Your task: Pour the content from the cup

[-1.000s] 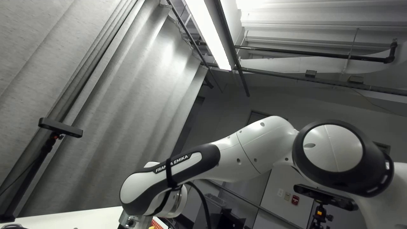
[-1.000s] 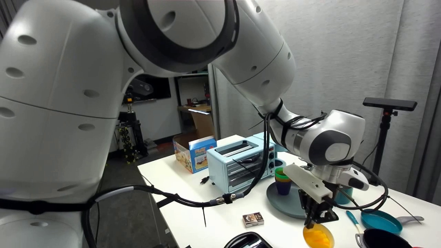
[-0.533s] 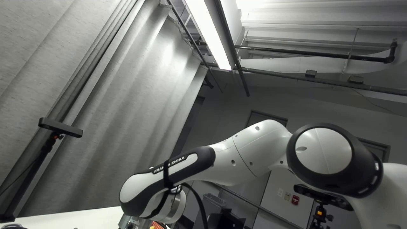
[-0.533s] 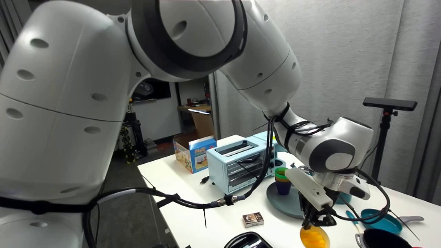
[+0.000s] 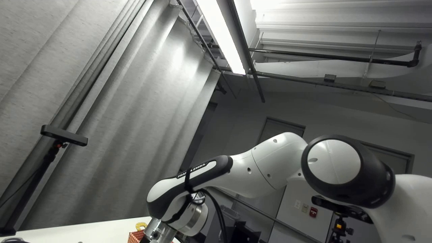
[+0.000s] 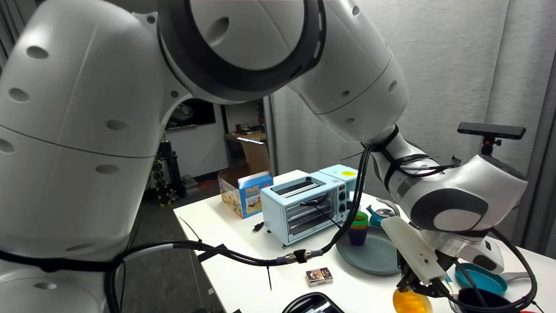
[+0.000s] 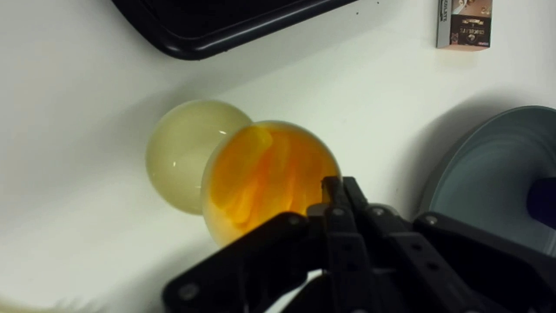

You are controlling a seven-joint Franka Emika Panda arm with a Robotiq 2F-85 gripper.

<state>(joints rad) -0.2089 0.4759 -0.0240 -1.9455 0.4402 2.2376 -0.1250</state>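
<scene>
My gripper [image 7: 343, 186] is shut on the rim of a pale, round cup [image 7: 209, 217]. Orange-yellow content [image 7: 269, 174] fills much of it. In the wrist view, this cup overlaps a second pale, round vessel [image 7: 186, 161] on the table, which looks bare inside. An exterior view has the held cup [image 6: 412, 302] at the lower edge, partly cut off, below the gripper [image 6: 405, 287]; how far it is tilted I cannot tell. At the bottom of an exterior view, only the wrist [image 5: 160, 231] shows, with cup and fingertips out of frame.
A grey-green plate [image 6: 369, 261] bears stacked coloured cups [image 6: 358, 234]. Also there are a small chocolate box [image 7: 471, 26], a black tray [image 7: 243, 28], a dark pot [image 6: 478, 298], a teal pan [image 6: 480, 278], a toaster oven [image 6: 299, 204] and a red checked basket [image 5: 135, 236].
The arm has swung, carrying the cup to the right in an exterior view after a slight shift left. The wrist has moved off the basket and the teal kettle, which now show more.
</scene>
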